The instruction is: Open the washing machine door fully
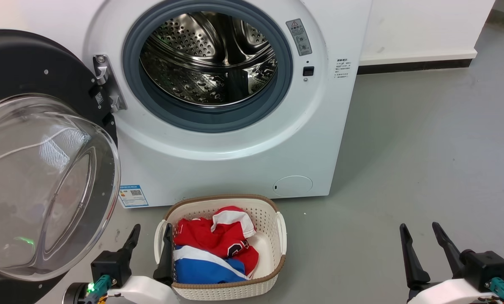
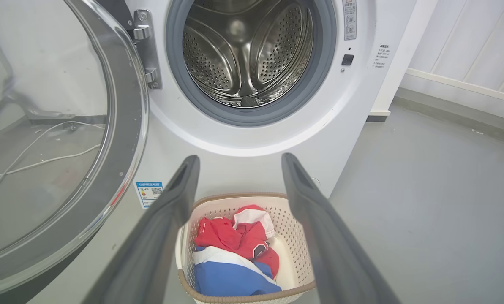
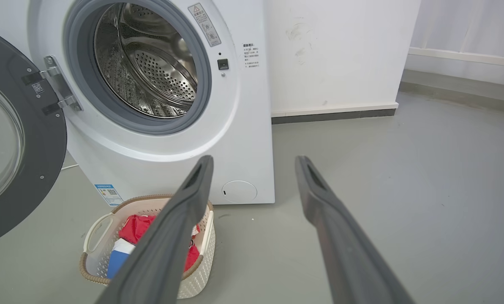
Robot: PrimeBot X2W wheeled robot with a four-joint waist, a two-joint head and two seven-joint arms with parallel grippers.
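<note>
The washing machine door is a big round black disc with a bulging clear glass bowl; it is swung wide to the left on its metal hinge, leaving the steel drum exposed. The door also fills the left of the left wrist view and the left edge of the right wrist view. My left gripper is open at the lower left, just right of the glass bowl and apart from it. At the lower right my right gripper is open over bare floor, holding nothing.
A cream laundry basket holding red, white and blue clothes stands on the floor before the white washing machine, next to my left gripper. Grey floor stretches to the right, up to a white wall with a dark skirting.
</note>
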